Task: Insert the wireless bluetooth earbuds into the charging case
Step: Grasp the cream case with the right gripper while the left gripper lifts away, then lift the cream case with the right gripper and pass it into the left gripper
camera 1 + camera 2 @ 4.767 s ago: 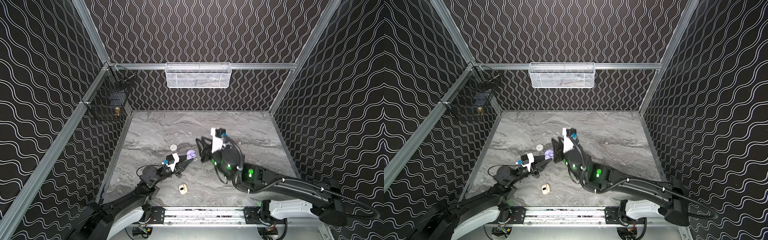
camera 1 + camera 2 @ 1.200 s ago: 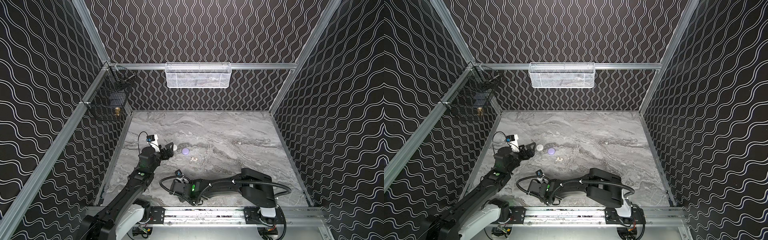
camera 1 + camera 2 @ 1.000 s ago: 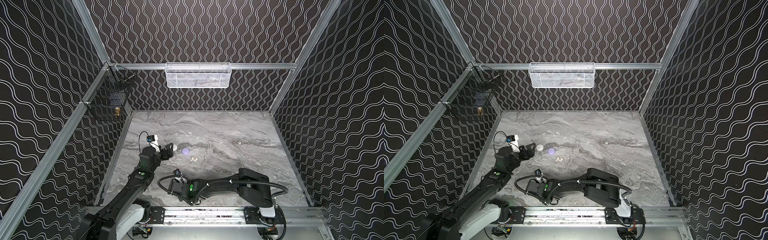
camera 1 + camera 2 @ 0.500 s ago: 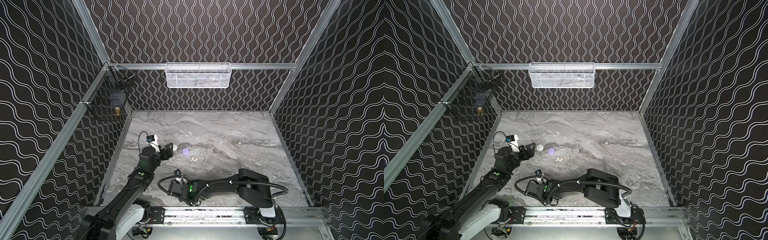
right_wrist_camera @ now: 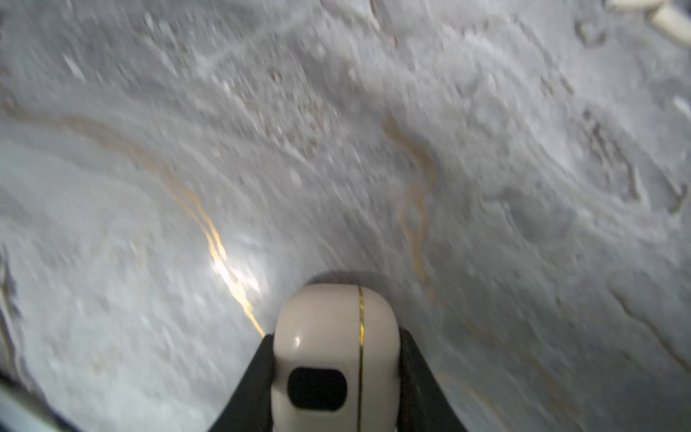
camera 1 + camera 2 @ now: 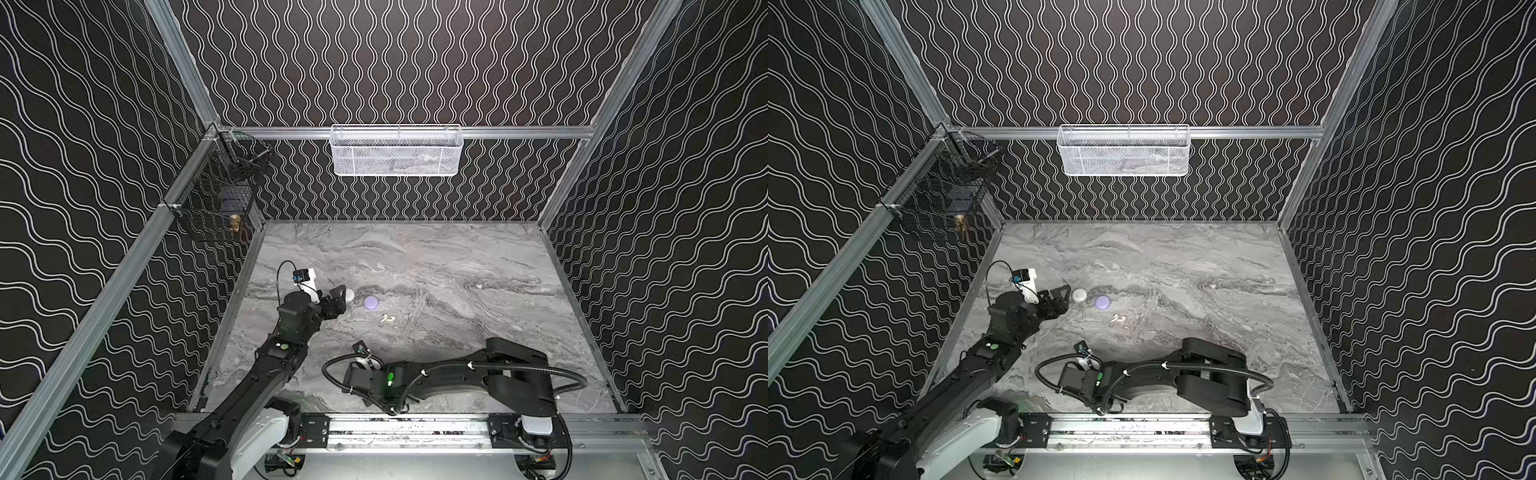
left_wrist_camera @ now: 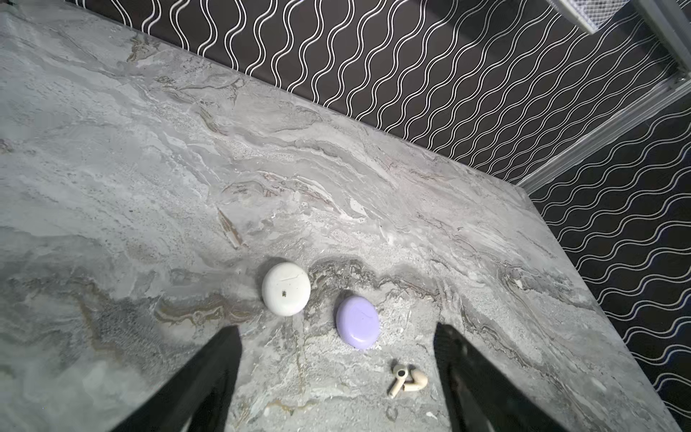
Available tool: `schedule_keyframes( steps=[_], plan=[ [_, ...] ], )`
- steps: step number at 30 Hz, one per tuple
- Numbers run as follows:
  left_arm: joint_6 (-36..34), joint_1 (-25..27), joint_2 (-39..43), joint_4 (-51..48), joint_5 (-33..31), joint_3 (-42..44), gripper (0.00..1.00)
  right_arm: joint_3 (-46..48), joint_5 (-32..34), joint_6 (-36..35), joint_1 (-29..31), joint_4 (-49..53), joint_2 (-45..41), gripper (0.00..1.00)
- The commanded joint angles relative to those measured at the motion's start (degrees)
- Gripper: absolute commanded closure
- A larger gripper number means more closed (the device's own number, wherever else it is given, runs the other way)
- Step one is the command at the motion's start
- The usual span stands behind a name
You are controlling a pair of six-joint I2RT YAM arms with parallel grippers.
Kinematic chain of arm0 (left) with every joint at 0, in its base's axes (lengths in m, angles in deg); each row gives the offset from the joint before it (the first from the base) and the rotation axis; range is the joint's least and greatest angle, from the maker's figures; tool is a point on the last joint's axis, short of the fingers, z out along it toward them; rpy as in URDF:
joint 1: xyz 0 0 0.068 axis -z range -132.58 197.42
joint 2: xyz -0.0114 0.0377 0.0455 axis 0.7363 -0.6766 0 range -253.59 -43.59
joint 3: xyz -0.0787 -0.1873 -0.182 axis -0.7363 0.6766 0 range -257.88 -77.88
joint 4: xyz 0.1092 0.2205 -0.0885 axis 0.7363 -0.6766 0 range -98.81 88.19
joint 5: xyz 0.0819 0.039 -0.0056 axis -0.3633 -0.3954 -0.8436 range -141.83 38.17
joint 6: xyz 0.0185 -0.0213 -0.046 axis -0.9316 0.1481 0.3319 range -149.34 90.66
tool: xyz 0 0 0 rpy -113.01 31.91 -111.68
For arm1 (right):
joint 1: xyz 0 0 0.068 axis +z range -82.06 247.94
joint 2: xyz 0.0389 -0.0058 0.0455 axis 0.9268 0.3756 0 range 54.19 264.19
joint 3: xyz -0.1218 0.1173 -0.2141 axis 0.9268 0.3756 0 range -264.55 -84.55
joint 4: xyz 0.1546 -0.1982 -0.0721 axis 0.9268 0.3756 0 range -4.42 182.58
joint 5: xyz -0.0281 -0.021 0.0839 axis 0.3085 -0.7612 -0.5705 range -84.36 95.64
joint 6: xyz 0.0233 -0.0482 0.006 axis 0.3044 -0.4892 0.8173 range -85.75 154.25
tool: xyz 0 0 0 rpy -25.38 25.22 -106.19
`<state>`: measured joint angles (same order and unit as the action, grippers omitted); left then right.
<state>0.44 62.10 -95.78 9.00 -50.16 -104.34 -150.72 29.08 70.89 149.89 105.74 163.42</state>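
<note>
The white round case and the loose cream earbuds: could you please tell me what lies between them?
The lilac case lies between the white case and the earbuds, plain in the left wrist view.

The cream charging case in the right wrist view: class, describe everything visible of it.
The cream charging case is a glossy, rounded, plastic-looking shell with a thin gold line along it and a dark oval patch facing the camera. It looks closed. The right gripper holds it, a black finger against each side, over the grey marbled table; whether it touches the table cannot be told.
</note>
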Motion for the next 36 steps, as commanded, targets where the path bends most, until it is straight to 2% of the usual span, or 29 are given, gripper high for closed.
schedule_keyframes(
  steps=[1,3,6,8,10,13,15,19,22,24,31,36],
  plan=[
    [4.3,-2.1,0.9,-6.3,4.9,-3.8,0.15,5.4,7.0,-15.2,0.0,-14.0,-7.1,0.76],
    [7.1,-5.1,0.9,-9.7,12.2,-6.9,0.16,11.6,11.5,-26.2,-0.1,-26.8,-12.2,0.77],
    [7.2,-8.1,1.2,-12.2,22.6,-9.7,0.21,22.3,9.4,-45.1,-0.2,-49.6,-17.8,0.77],
    [4.9,-8.8,2.6,-14.2,26.9,-10.1,0.22,26.9,11.4,-56.8,-0.6,-64.1,-19.3,0.77],
    [2.7,-8.8,4.5,-14.2,30.3,-8.8,0.24,27.5,12.8,-64.0,-1.0,-69.9,-19.8,0.81],
    [-1.1,-8.8,6.4,-16.0,33.5,-7.9,0.25,26.9,12.5,-73.2,-1.5,-72.4,-20.1,0.81],
    [-3.1,-8.7,6.5,-20.3,31.8,-9.1,0.29,26.1,14.6,-78.3,-2.1,-74.8,-19.4,0.82],
    [1.5,-8.6,5.6,-10.2,42.2,-6.2,0.36,26.6,16.1,-87.4,-2.7,-79.4,-19.1,0.84],
    [6.6,-8.3,5.5,-0.6,47.9,-3.6,0.37,27.5,14.1,-90.5,-3.7,-79.8,-20.6,0.84],
    [6.8,-7.2,5.7,0.9,49.0,-3.7,0.39,27.6,12.8,-91.0,-4.6,-78.0,-22.1,0.85],
    [1.1,1.1,8.7,-4.4,44.2,-5.8,0.42,28.7,2.3,-85.7,-12.0,-68.1,-29.1,0.86],
    [-0.7,2.7,10.7,-4.6,42.2,-5.2,0.42,29.2,0.1,-84.9,-13.7,-65.2,-30.8,0.87]
  ],
)
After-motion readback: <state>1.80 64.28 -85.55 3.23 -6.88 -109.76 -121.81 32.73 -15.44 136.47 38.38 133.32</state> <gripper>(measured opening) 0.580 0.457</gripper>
